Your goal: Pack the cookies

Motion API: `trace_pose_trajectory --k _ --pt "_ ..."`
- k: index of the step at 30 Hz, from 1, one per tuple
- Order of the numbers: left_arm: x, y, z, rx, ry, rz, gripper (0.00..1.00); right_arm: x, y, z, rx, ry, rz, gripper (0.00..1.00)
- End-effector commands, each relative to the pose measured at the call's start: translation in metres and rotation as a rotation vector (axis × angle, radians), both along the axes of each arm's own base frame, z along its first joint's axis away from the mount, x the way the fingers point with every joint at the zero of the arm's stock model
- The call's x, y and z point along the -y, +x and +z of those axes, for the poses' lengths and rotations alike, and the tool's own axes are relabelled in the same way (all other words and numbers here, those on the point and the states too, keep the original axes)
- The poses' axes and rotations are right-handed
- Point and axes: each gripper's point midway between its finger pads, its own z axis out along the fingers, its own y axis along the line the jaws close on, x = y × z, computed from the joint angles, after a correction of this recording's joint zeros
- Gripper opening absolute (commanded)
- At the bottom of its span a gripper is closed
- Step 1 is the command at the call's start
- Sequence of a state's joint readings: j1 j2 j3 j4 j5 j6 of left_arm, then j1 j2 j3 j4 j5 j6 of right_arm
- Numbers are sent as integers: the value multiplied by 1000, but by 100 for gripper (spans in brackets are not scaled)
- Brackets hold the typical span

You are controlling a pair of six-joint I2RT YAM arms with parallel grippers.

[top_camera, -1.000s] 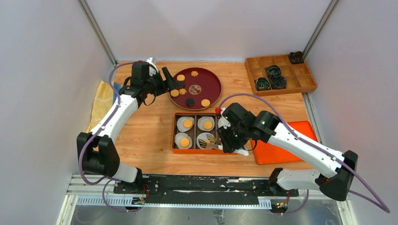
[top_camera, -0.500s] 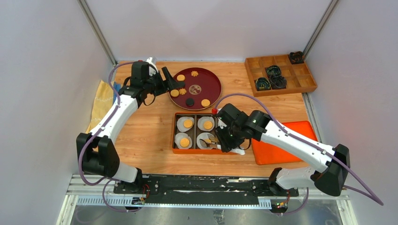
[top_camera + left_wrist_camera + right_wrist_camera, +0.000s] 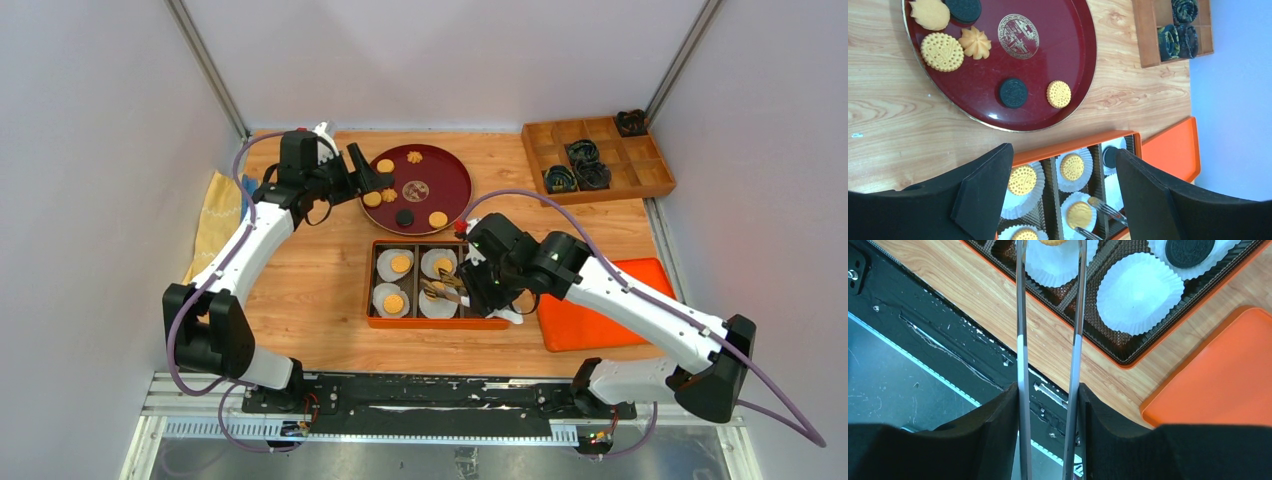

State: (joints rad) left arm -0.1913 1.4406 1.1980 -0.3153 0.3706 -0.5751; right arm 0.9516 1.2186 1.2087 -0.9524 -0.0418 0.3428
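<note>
Several cookies lie on the dark red round tray (image 3: pixel 450 180): golden ones (image 3: pixel 942 51), a flower-shaped one (image 3: pixel 975 42) and dark ones (image 3: pixel 1013 93). The orange box (image 3: pixel 420 322) holds white paper cups, some with golden cookies (image 3: pixel 400 263) and one with a dark cookie (image 3: pixel 1189 250). My right gripper (image 3: pixel 480 290) is shut on metal tongs (image 3: pixel 1020 330). The tong tips stand on either side of a golden cookie (image 3: pixel 1080 214) in a near-row cup; I cannot tell whether they pinch it. My left gripper (image 3: pixel 368 172) is open and empty at the tray's left edge.
An empty paper cup (image 3: pixel 1139 292) sits beside the tongs. An orange lid (image 3: pixel 610 310) lies right of the box. A wooden divided tray (image 3: pixel 640 180) with dark items stands at the back right. A yellow cloth (image 3: pixel 215 225) lies at the left. A black rail (image 3: pixel 923 325) runs along the near edge.
My right arm has shifted the tongs slightly farther over the box's near row. The left arm has not moved.
</note>
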Motion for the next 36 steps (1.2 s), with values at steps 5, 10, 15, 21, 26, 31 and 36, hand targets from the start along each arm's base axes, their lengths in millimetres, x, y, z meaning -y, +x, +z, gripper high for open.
trace_pose_trajectory --k 5,10,15,21,26,31,36 --pt "8 -6 7 29 -18 -55 81 3 -2 6 23 -13 17 46" --pt "7 -5 8 32 -17 -53 81 2 2 13 46 6 1 44" --pt "8 -4 14 44 -21 -54 81 -4 22 36 147 24 -14 40" --pt "7 -2 19 52 -20 -43 81 -34 64 57 293 61 -25 43" --pt "-3 1 23 57 23 7 81 -56 109 53 388 -12 -32 44" --pt "-34 -2 51 138 114 153 80 -78 151 33 391 -58 -31 44" --pt "-51 -9 71 192 182 200 81 -86 180 3 331 -87 -41 44"
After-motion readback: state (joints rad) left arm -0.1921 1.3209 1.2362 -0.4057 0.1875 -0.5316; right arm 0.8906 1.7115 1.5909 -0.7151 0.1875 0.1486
